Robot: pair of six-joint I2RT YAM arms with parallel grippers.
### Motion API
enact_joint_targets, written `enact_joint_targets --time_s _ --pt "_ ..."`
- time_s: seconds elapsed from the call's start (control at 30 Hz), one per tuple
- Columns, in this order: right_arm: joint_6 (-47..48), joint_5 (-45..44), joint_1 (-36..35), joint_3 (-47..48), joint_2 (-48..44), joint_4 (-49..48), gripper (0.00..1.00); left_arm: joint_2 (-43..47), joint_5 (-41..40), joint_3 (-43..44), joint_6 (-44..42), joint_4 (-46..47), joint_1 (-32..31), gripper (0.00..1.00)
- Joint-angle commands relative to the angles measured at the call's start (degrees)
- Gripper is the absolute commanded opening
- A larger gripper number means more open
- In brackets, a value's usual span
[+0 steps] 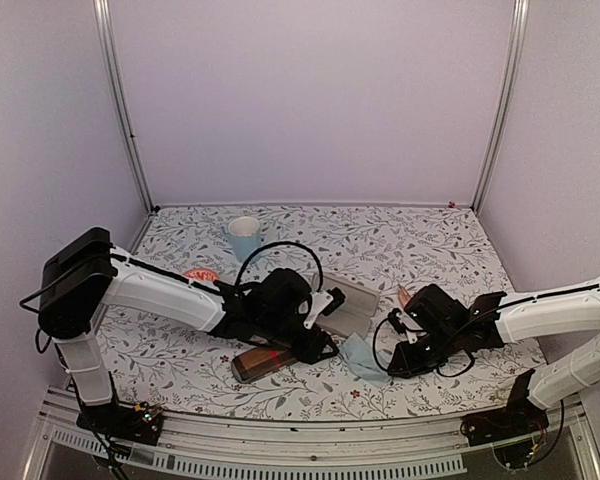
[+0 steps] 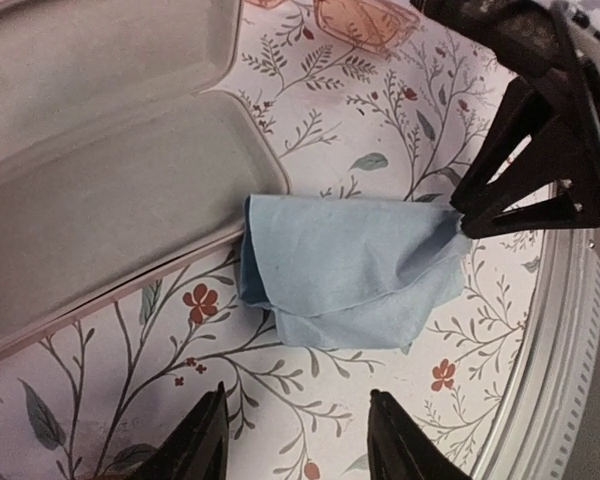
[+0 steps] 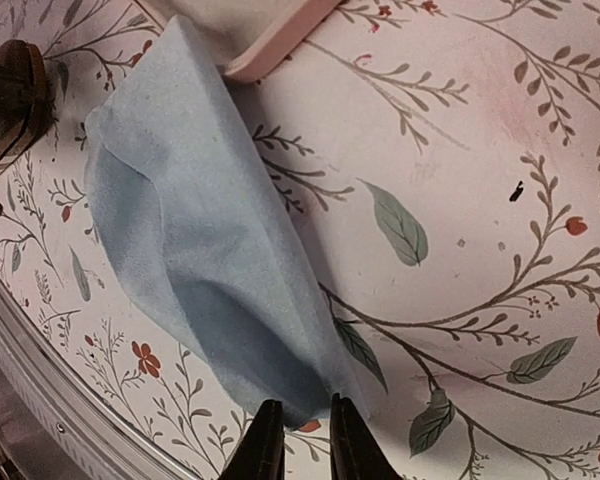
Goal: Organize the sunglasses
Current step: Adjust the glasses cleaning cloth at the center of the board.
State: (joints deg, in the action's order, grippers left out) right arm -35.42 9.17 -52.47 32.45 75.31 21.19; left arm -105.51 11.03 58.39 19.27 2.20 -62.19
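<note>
Top, left-wrist and right-wrist views of the floral table (image 1: 430, 240) partway through organising the sunglasses. The pink case (image 2: 100, 180) lies open at centre, and the part of its grey interior that shows holds nothing. The pale pinkish sunglasses (image 2: 365, 22) rest on the table just beyond the case, outside it. The black-framed pair cannot be made out in any view. A blue cloth (image 2: 350, 270) lies on the table with one edge touching the case rim. Its far corner rises, tented, to the right gripper (image 3: 302, 403), whose fingers stand narrow with that corner between them; whether they actually pinch it cannot be told. The left gripper (image 2: 298, 395) hovers just left of the cloth, its fingers moderately apart and holding nothing. The brown red-banded case (image 1: 265, 362) lies beneath the left arm and appears closed. Judged from this layout, the task is at an early stage: one case is open and ready, but no pair has been stowed in it, and the cloth and the closing of the case are yet to be dealt with.
</note>
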Motion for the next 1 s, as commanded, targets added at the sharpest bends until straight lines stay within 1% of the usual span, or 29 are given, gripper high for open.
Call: enact_joint_targets --time_s 0.0,0.03,0.1,0.33,0.6,0.8,0.97 --pt "0.2 -1.1 -0.6 0.7 -2.7 1.0 0.18 -2.4 2.3 3.1 -2.0 -1.1 -0.5 0.47" --pt "0.6 -1.3 -1.2 0.9 -3.3 0.9 0.23 -2.8 2.3 3.6 -2.2 -1.6 -0.5 0.47" --pt "1.0 -1.7 -2.5 1.6 -3.9 0.7 0.24 -3.8 2.4 4.7 -2.2 -2.5 -0.4 0.45" --pt "1.2 -2.1 -3.5 1.7 -3.5 0.4 0.25 -9.5 3.1 9.0 -0.8 -6.0 0.2 0.4" --pt "1.2 -2.6 -3.6 1.6 -4.0 0.1 0.25 -11.0 7.8 8.7 1.0 -4.2 1.5 0.36" --pt "1.0 -2.5 -3.7 0.8 -4.1 -0.4 0.24 -11.4 11.5 8.3 2.5 -1.7 1.9 0.26" --pt "0.9 -2.2 -3.9 0.5 -4.5 -0.8 0.24 -11.3 11.7 8.0 3.2 -0.9 2.3 0.17"
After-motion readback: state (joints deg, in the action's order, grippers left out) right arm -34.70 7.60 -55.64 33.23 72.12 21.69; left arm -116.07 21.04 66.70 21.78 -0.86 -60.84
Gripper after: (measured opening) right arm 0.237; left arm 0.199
